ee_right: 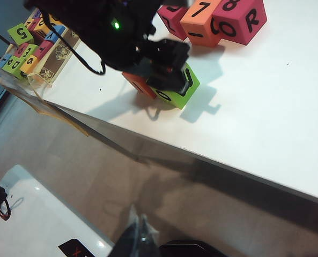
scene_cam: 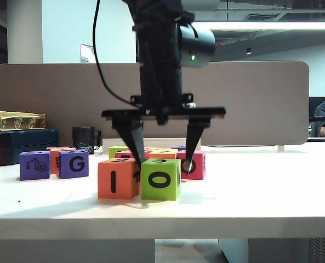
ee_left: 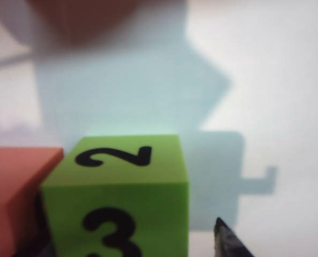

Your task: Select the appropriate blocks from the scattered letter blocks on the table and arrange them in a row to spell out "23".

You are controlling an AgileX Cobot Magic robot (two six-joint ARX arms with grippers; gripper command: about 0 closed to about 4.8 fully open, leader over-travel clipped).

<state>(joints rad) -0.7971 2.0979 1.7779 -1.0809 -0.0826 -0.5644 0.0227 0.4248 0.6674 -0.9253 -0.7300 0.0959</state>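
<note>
- Two risks: left gripper (scene_cam: 163,156), jaws spread astride lime green foam cube (scene_cam: 161,178) beside orange foam cube (scene_cam: 118,178) near white table (scene_cam: 261,197) front edge, could snag either cube lifting.
- Right gripper (ee_right: 140,230) raised off-table, closed and empty.

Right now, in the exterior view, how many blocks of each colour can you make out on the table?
Purple blocks: 3
Orange blocks: 4
Lime green blocks: 2
Pink blocks: 2
Total: 11, maybe more hidden.
Left hand open, straddling the front lime block; right hand raised, off the table.
</note>
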